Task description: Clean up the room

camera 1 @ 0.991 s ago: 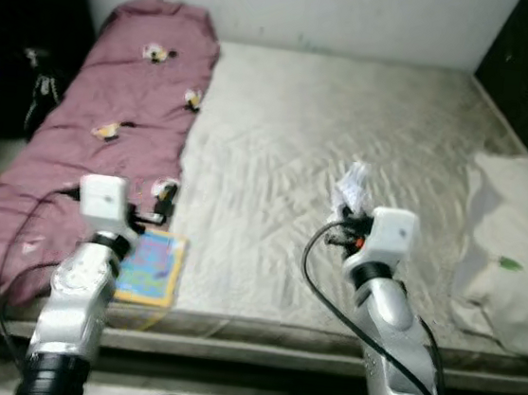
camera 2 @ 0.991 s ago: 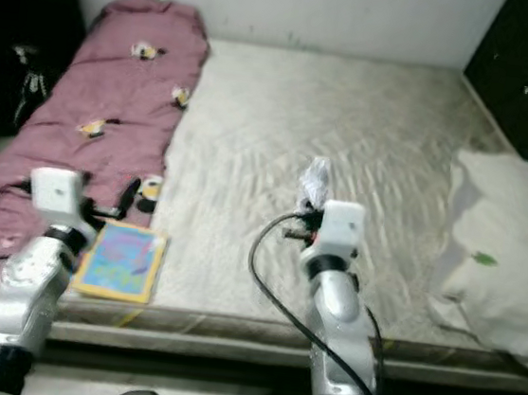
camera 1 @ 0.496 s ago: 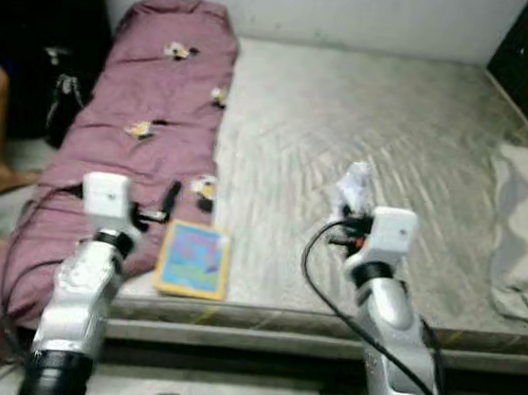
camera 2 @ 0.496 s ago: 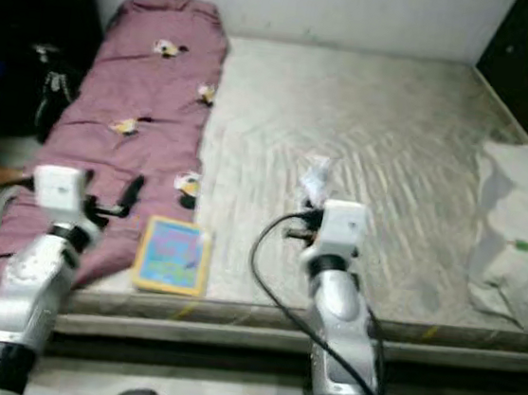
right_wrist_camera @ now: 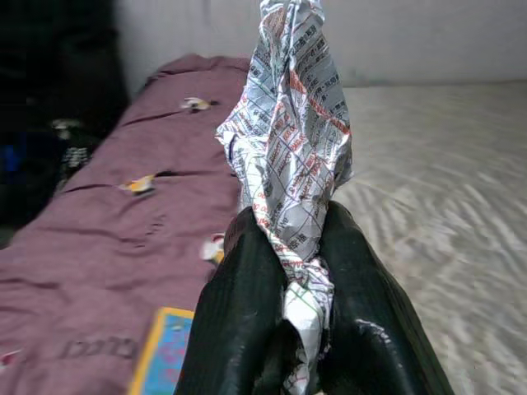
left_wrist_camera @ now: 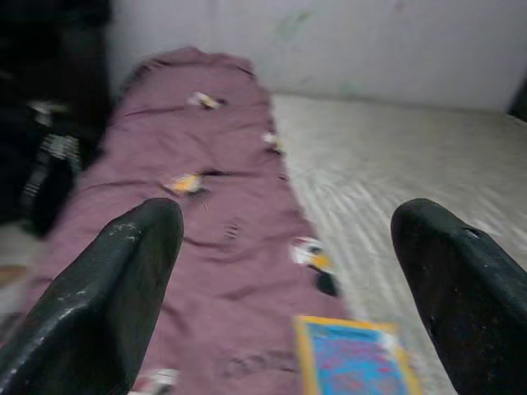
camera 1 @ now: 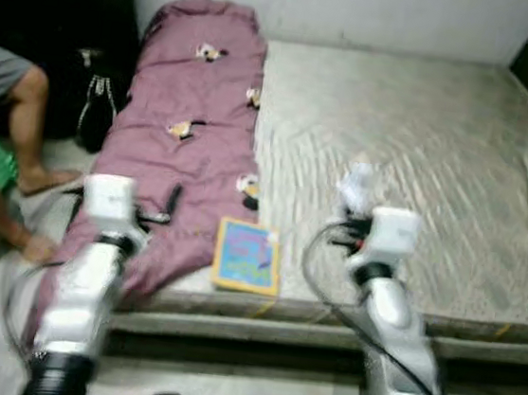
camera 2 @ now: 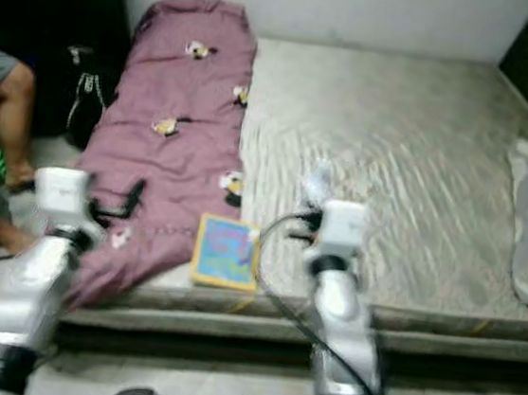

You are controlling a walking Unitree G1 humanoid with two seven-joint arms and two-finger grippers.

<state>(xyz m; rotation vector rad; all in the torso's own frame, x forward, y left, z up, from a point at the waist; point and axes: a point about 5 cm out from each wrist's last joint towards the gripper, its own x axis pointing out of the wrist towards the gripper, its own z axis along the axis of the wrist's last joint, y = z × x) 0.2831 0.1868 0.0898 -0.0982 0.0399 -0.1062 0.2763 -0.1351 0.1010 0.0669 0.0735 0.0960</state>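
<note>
The right pincer [right_wrist_camera: 300, 329] is clamped on a crumpled printed wrapper [right_wrist_camera: 295, 156], holding it upright above the bed's [camera 1: 422, 149] front edge. The left pincer [left_wrist_camera: 288, 271] is spread wide and holds nothing, raised over the purple blanket [camera 1: 189, 141] along the bed's left side. A colourful book [camera 1: 246, 256] lies at the front edge beside the blanket. A person's legs [camera 1: 11, 159] are on the floor to the left.

Crinkled printed paper wrapper [right_wrist_camera: 290, 156]; matt purple cloth blanket [camera 1: 190, 160]; glossy book cover [camera 1: 246, 256]; ribbed mattress fabric [camera 1: 422, 149].
</note>
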